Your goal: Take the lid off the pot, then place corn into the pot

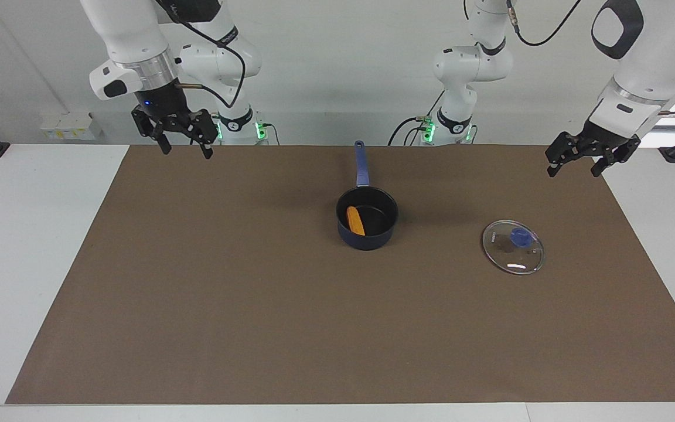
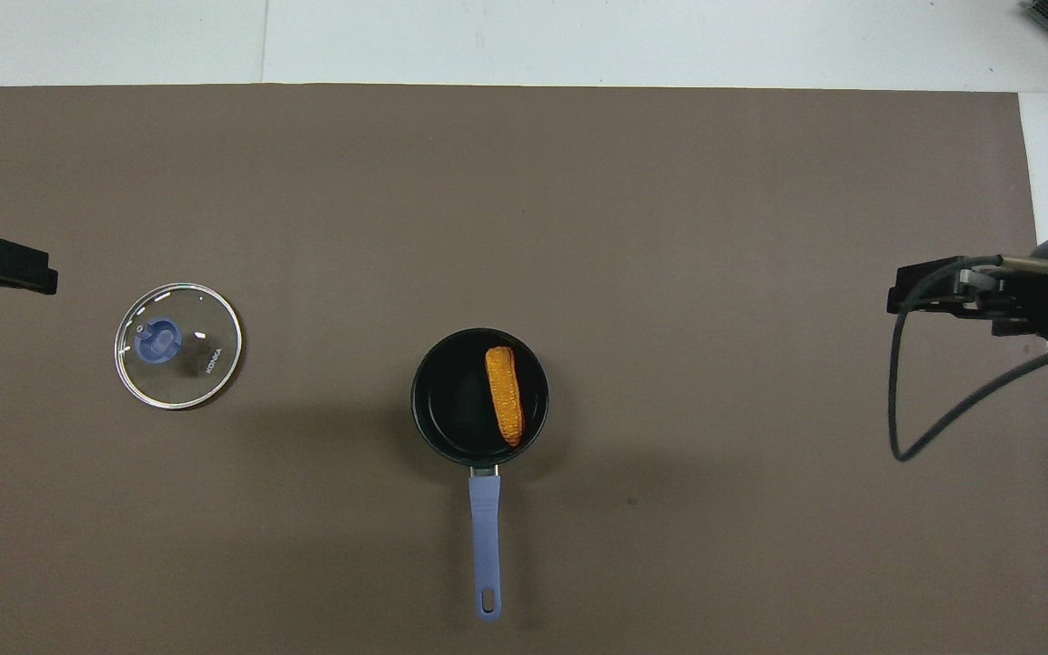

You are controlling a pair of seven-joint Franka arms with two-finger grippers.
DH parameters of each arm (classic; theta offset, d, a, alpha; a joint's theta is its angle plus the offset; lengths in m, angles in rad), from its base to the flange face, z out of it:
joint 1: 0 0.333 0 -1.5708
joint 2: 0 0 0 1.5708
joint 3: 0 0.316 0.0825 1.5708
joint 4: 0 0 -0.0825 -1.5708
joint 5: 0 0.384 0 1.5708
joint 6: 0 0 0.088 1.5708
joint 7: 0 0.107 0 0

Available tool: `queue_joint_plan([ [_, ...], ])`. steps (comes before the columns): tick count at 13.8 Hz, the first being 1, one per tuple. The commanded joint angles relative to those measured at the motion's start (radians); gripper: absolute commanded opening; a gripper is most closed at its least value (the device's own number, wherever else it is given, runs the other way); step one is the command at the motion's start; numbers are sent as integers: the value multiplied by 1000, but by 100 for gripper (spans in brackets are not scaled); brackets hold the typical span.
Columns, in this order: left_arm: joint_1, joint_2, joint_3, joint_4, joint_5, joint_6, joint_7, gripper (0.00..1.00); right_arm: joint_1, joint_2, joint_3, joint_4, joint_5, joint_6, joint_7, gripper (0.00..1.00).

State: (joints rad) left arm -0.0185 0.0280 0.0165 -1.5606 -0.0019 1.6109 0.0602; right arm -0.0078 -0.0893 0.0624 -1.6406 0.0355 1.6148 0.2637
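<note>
The dark blue pot (image 1: 367, 234) stands mid-table on the brown mat, its long handle pointing toward the robots; it also shows in the overhead view (image 2: 451, 400). The orange-yellow corn (image 1: 355, 221) lies inside the pot, seen from above too (image 2: 505, 395). The glass lid (image 1: 513, 247) with its blue knob lies flat on the mat toward the left arm's end, a little farther from the robots than the pot (image 2: 178, 346). My left gripper (image 1: 573, 171) hangs open and empty over the mat's edge at its own end (image 2: 33, 273). My right gripper (image 1: 187, 151) hangs open and empty at its own end (image 2: 906, 296).
The brown mat (image 1: 255, 305) covers most of the white table. A black cable (image 2: 942, 418) loops from the right arm over the mat's edge.
</note>
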Motion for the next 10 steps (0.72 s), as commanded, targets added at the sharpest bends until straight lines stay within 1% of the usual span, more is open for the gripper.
queue_joint_plan([
  [1, 6, 4, -1, 17, -12, -22, -6, 100, -11, 39, 10, 88, -39, -87, -26, 100],
  [2, 6, 4, -1, 17, -12, -22, -6, 100, -21, 52, 10, 120, -40, -114, -27, 100],
  [4, 6, 4, -1, 17, -12, -22, -6, 100, -35, 107, 7, 218, -42, -194, -27, 100],
  [5, 6, 4, -1, 17, -12, -22, -6, 100, -35, 118, -2, 237, -42, -205, -27, 100],
  [10, 2, 1, -1, 25, -12, -14, -8, 100, -34, 105, -6, 213, -39, -190, -64, 100],
])
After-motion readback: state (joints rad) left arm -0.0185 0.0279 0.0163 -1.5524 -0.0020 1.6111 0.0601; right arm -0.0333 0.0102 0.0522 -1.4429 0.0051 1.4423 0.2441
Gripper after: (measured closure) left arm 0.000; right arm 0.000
